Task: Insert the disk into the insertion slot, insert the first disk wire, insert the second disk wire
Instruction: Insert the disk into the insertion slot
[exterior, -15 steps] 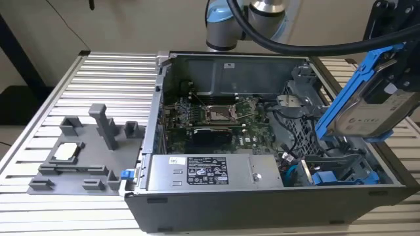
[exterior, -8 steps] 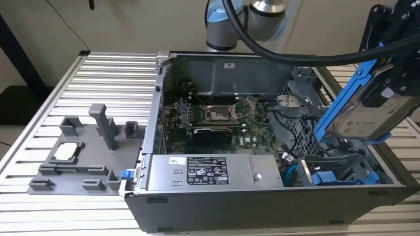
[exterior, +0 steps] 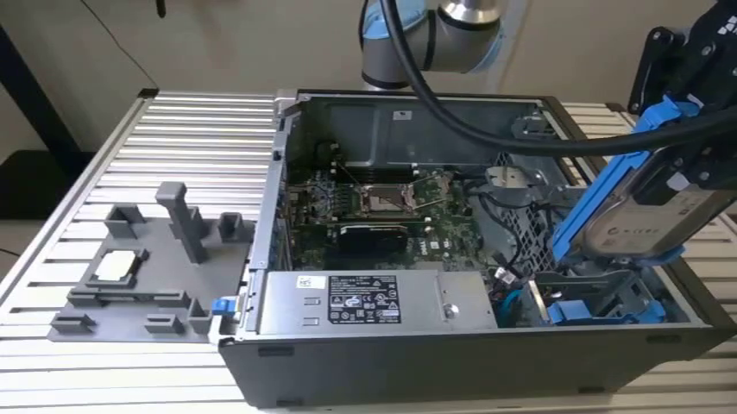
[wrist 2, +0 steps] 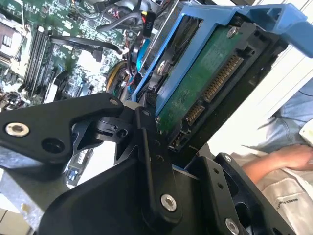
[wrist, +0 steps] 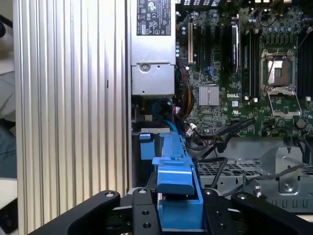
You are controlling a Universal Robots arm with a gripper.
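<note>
Disk (exterior: 654,207) (tilted) in pincer (wrist: 178,208) grip

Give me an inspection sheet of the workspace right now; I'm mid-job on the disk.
Surface: slatted metal table, with the open computer case on it.
Job's things: disk in its blue frame, tilted, above the slot; not inserted.
Clutter: grey holder block on the table, at the exterior view's left of the case.
Grippers: gripper shut on the disk's blue frame.
Cables: black cable runs from the arm across the case; blue wires lie inside the case.
Surroundings: a person's hand appears beyond the disk in the second wrist view.
</note>
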